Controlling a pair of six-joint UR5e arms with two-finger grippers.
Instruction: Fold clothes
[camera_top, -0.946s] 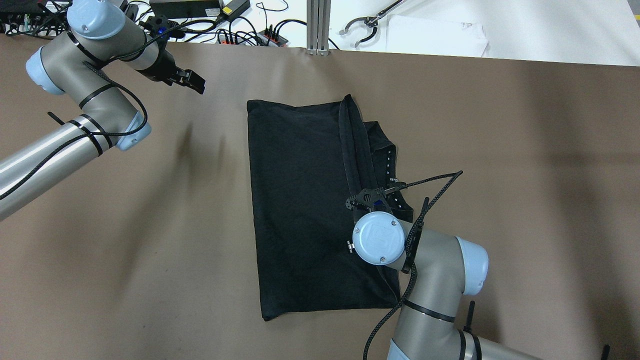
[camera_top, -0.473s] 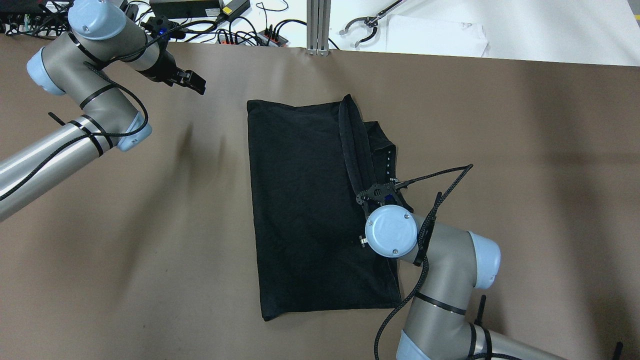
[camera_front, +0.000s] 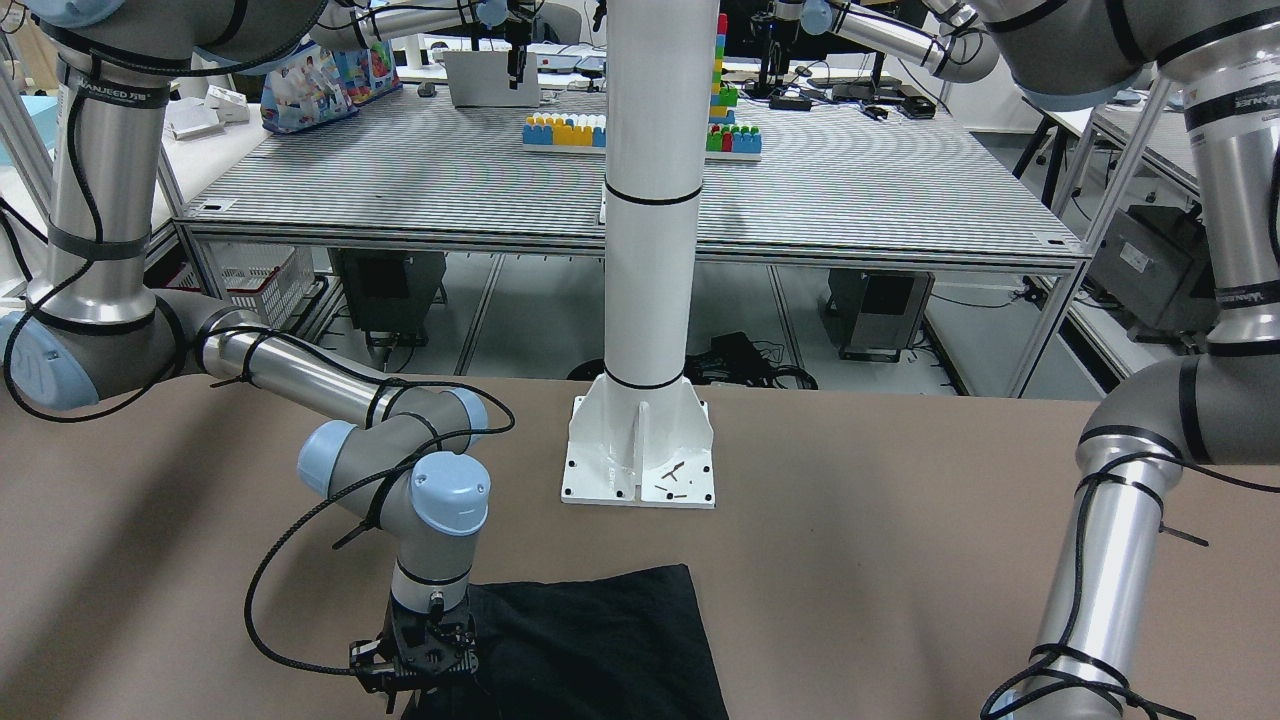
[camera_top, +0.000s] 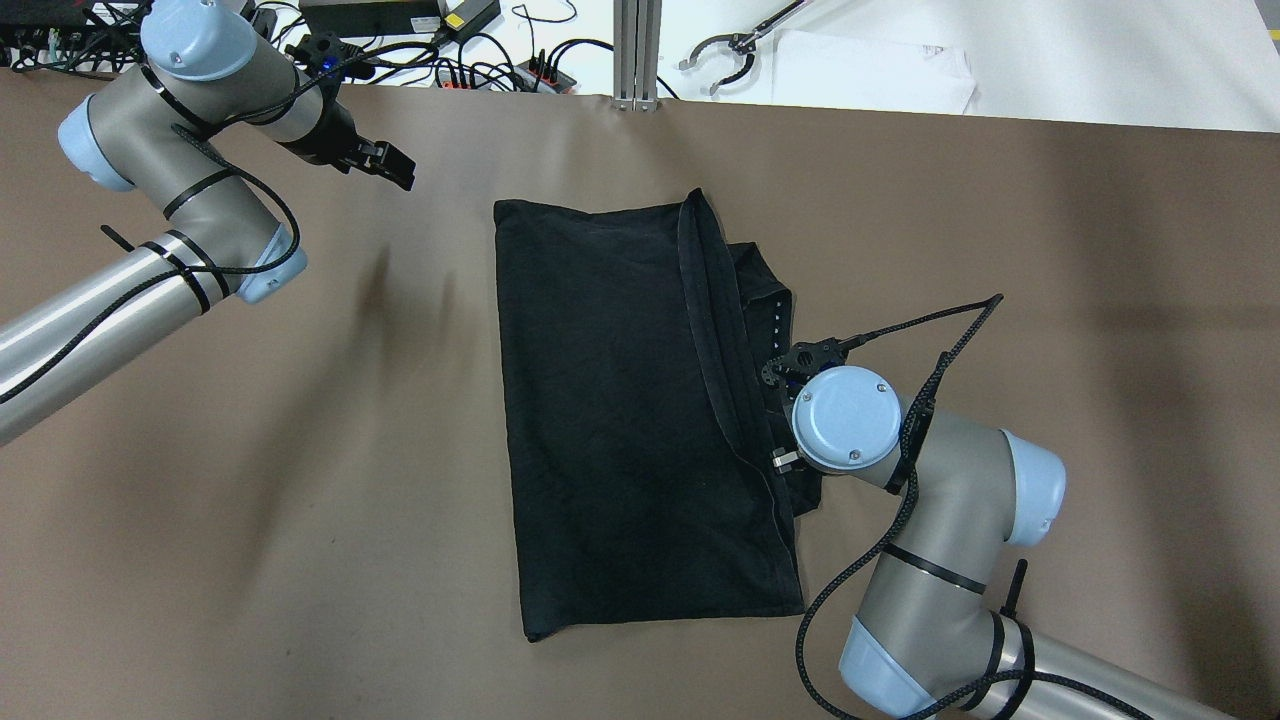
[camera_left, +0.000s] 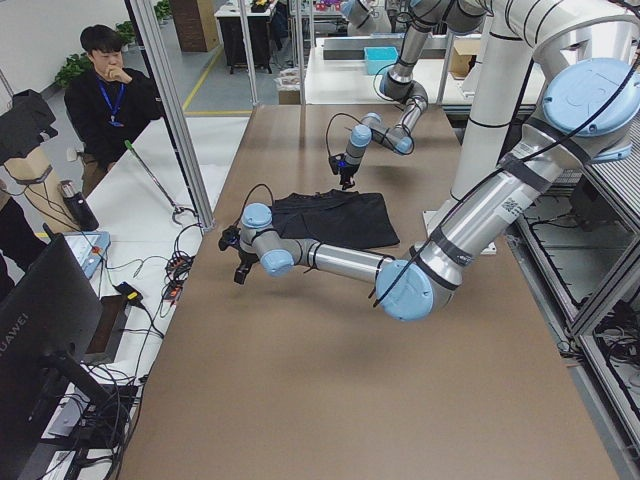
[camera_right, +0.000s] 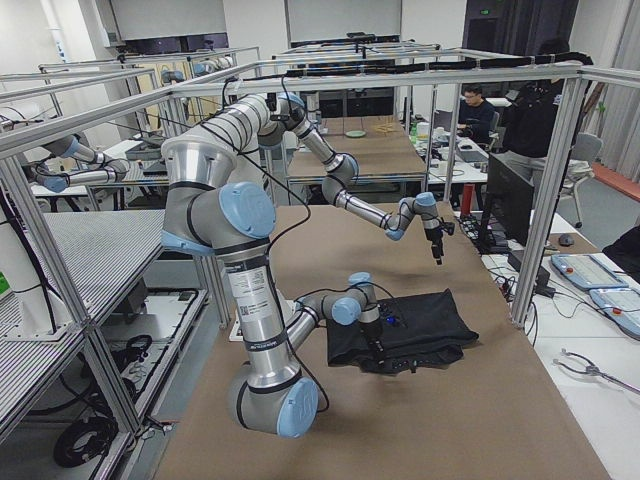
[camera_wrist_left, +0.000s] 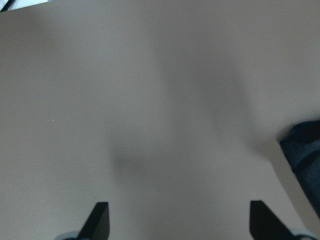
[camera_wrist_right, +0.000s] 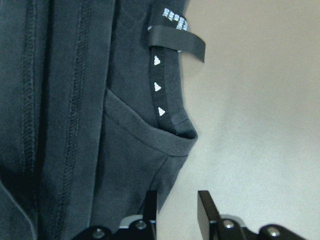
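Garment: the black garment (camera_top: 620, 400) lies flat in the middle of the brown table (camera_top: 1000, 250), with its long side running away from the robot. A hemmed fold runs along its right part, and a lower layer sticks out past that fold on the right.
Neck tape: in the right wrist view, a black strip with small white marks (camera_wrist_right: 159, 87) edges the layer that sticks out.
Right gripper: the right gripper (camera_wrist_right: 177, 207) hangs over the garment's right edge. Its fingers stand a narrow gap apart with nothing between them, one over cloth and one over bare table.
In the way: from overhead, the right arm's blue-capped wrist (camera_top: 845, 418) hides part of that edge, and its black cable (camera_top: 930, 330) loops out over the table.
Left gripper: the left gripper (camera_top: 385, 170) is spread wide over bare table, well apart from the garment, near the far left corner.
Robot's side: the white pillar's base plate (camera_front: 640, 455) stands on the table near the garment's near end.
Far edge: cables and a power strip (camera_top: 500, 70), a grabber tool (camera_top: 725, 50) and a white sheet (camera_top: 870, 70).
Beyond: a seated person (camera_left: 110, 100).
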